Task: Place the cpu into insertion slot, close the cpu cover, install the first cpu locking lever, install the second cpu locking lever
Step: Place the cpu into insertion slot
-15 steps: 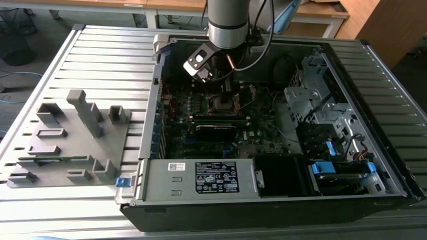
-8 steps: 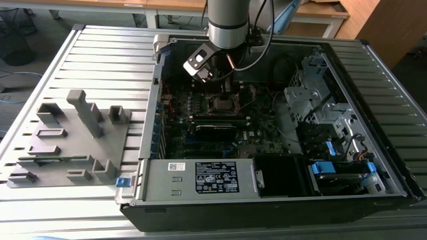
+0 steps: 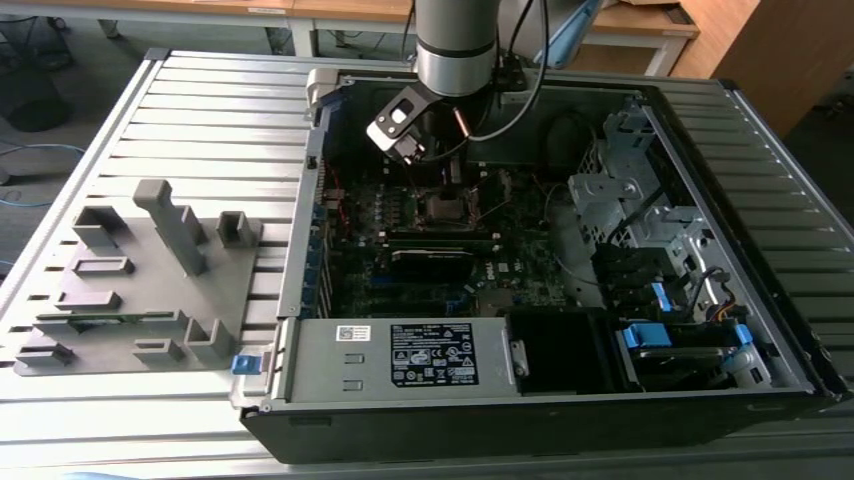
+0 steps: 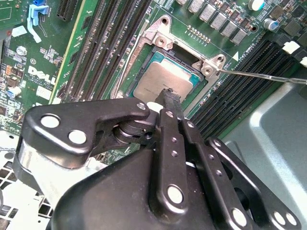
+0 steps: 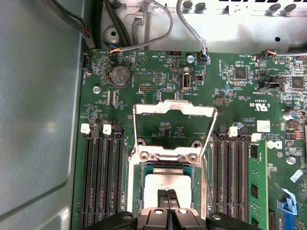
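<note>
hidden: part of cpu (image 5: 151,186) beneath end effector (image 5: 168,194) | cut off: end effector linkage, both wrist views

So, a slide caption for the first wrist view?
Shut gripper over the cpu seated in the insertion slot, cpu cover standing open.

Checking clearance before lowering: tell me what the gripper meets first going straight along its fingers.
The cpu, lying in the insertion slot just ahead of the gripper. Its tips may be touching it; depth is unclear. The cpu cover stands open, out of that line.
</note>
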`<state>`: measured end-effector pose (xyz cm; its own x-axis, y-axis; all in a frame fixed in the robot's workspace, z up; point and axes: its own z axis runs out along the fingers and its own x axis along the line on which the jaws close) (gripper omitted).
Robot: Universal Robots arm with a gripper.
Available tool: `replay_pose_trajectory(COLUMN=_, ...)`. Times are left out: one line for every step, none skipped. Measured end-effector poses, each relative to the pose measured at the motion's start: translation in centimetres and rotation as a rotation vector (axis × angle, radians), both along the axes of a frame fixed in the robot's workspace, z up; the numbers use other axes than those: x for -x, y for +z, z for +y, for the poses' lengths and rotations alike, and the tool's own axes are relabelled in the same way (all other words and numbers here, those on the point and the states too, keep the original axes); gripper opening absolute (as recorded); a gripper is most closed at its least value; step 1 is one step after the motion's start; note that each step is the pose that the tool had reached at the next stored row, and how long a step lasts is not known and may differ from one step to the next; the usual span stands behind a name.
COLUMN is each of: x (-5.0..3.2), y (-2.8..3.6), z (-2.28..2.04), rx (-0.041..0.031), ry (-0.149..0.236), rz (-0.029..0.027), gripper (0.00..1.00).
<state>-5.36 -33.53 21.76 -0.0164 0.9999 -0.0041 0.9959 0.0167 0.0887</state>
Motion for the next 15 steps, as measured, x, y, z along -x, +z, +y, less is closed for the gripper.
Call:
replay_pose_trajectory(x=0.0, y=0.0, z=0.0, rx=0.0, ry=0.0, rz=0.0, gripper=0.11)
replay_pose_trajectory(x=0.0, y=0.0, z=0.0, rx=0.0, ry=0.0, rz=0.0001, gripper=0.11)
replay_pose_trajectory(x=0.0, y=0.0, z=0.0, rx=0.0003, ry=0.0, rz=0.0002, gripper=0.11)
replay_pose_trajectory(x=0.0, y=-0.01, z=0.0, rx=0.0003, ry=0.0, rz=0.0002, gripper=0.11)
replay_pose_trajectory(x=0.0, y=-0.03, z=0.0, rx=0.0001, ry=0.0, rz=0.0001, gripper=0.11)
replay_pose_trajectory(x=0.0, y=-0.07, z=0.0, rx=0.0, ry=0.0, rz=0.0, gripper=0.11)
replay_pose_trajectory(x=0.0, y=-0.07, z=0.0, rx=0.0001, ry=0.0, rz=0.0001, gripper=0.11)
replay_pose_trajectory(x=0.0, y=-0.09, z=0.0, rx=0.0, ry=0.0, rz=0.0, gripper=0.11)
replay_pose_trajectory(x=0.0, y=-0.12, z=0.0, rx=-0.0002, ry=0.0, rz=-0.0001, gripper=0.11)
replay_pose_trajectory(x=0.0, y=-0.16, z=0.0, rx=-0.0002, ry=0.0, rz=-0.0001, gripper=0.11)
replay_pose_trajectory(x=0.0, y=-0.2, z=0.0, rx=-0.0001, ry=0.0, rz=0.0, gripper=0.11)
replay_pose_trajectory(x=0.0, y=-0.23, z=0.0, rx=0.0, ry=0.0, rz=0.0001, gripper=0.11)
replay_pose_trajectory(x=0.0, y=-0.24, z=0.0, rx=0.0002, ry=0.0, rz=0.0001, gripper=0.11)
replay_pose_trajectory(x=0.0, y=-0.25, z=0.0, rx=0.0001, ry=0.0, rz=0.001, gripper=0.11)
replay_pose_trajectory(x=0.0, y=-0.25, z=0.0, rx=0.0001, ry=0.0, rz=0.0032, gripper=0.11)
